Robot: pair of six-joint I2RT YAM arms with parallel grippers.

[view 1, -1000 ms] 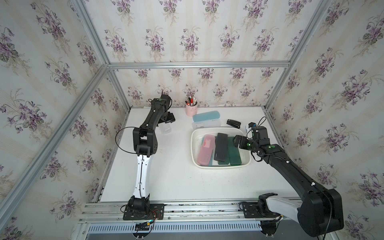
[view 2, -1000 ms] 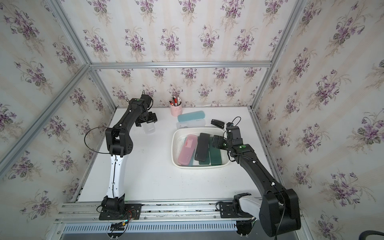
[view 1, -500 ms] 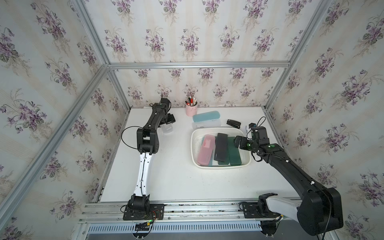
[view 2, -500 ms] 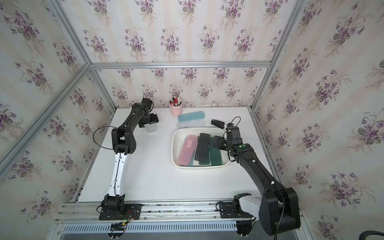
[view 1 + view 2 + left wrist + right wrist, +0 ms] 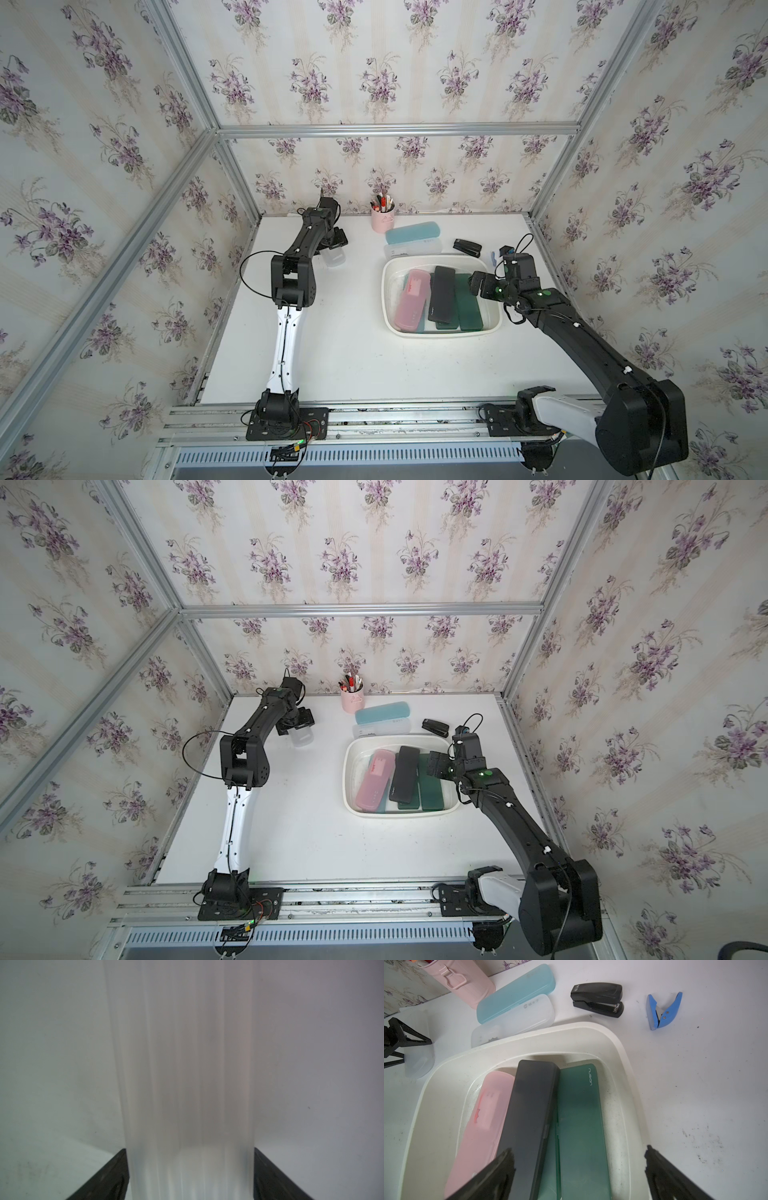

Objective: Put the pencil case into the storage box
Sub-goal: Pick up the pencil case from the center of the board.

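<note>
**Frosted case in the pincer, the box well across the table**

The white table is bare along its near side. Toward its right sits the storage box, already carrying several cases: a pink case, a black case and a green case, with a blue and another green one beneath them. The black one seems to ride on its neighbours.

The frosted pencil case is at the far left of the table, well apart from the box. The left gripper has its jaws pressed against the case's two long sides. Whether the case has left the table I cannot tell.

It looks like a light, stiff, hollow shell with walls ribbed lengthwise, likely slippery. A hard squeeze might bow it or spring the lid, so a hold across the narrow width, near the middle, seems soundest.

The right gripper hangs over the box's right side, jaws spread wide and holding nothing — it could crowd a drop there.

A blue case and a second clear case lie together just beside the box's far rim. The pen cup stands behind them. Further right are a stapler and a small blue clip.

The way over from the left looks open — room left in the box is tight.
</note>
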